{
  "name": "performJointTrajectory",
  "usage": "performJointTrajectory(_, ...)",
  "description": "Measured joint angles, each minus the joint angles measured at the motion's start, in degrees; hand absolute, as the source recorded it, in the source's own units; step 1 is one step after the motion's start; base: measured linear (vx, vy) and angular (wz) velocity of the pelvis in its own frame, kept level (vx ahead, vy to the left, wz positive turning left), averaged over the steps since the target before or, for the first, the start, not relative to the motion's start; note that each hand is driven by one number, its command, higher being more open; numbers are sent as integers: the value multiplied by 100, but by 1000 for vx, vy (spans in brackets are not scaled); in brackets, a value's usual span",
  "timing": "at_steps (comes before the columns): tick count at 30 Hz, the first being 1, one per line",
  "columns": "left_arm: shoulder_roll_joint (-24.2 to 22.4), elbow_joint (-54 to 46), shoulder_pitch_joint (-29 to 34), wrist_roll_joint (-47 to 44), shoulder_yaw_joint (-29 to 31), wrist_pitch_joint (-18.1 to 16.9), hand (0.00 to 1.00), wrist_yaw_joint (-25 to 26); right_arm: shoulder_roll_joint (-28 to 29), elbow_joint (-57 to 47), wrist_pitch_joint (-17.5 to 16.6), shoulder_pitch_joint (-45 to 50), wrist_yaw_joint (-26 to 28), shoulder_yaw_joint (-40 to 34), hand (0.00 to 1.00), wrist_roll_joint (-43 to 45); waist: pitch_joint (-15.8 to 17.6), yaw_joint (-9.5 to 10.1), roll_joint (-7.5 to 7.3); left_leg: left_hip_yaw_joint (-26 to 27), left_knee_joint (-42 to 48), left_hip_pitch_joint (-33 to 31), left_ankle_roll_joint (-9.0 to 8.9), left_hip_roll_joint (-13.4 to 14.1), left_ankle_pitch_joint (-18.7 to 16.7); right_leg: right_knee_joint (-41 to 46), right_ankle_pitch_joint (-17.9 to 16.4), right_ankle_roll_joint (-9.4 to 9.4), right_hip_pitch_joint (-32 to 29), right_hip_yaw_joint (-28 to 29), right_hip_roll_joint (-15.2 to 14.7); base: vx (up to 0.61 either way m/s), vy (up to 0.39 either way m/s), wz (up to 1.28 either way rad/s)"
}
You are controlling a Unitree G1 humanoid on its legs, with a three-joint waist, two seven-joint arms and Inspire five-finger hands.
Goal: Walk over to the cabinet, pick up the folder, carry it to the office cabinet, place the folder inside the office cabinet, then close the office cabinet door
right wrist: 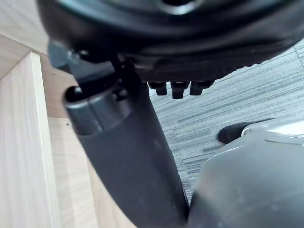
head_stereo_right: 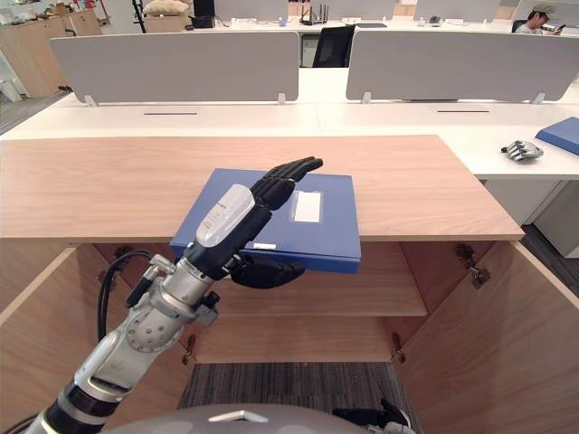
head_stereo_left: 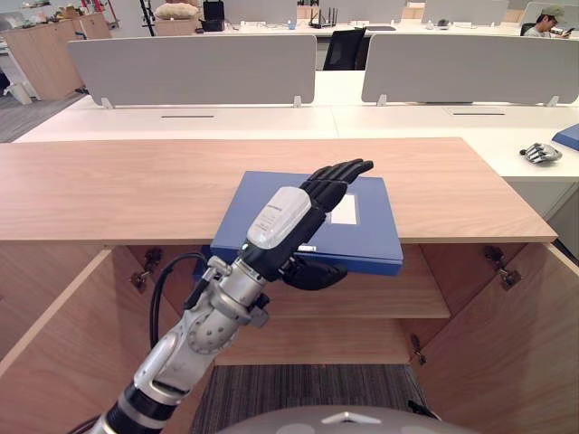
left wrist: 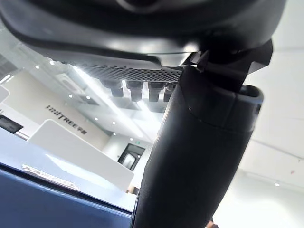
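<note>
My left hand [head_stereo_left: 298, 212] lays its fingers [head_stereo_left: 339, 174] straight over the blue folder [head_stereo_left: 362, 226], with the thumb under the edge that sticks out past the cabinet top [head_stereo_left: 136, 185], but it is still open, not yet pinching the folder. The folder lies flat on the wood, not yet lifted. My right hand [right wrist: 128, 156] hangs relaxed and empty beside an open door [right wrist: 19, 142], above the carpet [right wrist: 237, 99]. The walk is done and the pickup is under way. Carrying the folder, placing it inside and closing the door remain.

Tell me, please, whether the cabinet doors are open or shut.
Open: the left door and right door stand swung outward, exposing the inner shelf.
</note>
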Motion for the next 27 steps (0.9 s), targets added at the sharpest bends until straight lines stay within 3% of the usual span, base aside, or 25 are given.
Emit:
performJointTrajectory(18, 50, 1, 358, 361, -188, 3, 100, -36, -26, 4, -1, 9, 5, 95, 100, -1, -7, -7, 11, 0, -5, 0, 0, 0, 0, -8, 0, 0, 1, 2, 0, 0, 0, 0)
performJointTrajectory(27, -178, 83, 752, 1144, -112, 71, 100, 151, -27, 6, -3, 34, 0, 95, 100, 1, -7, -3, 12, -8, -11, -6, 0, 0, 0, -10, 0, 1, 3, -4, 0, 0, 0, 0)
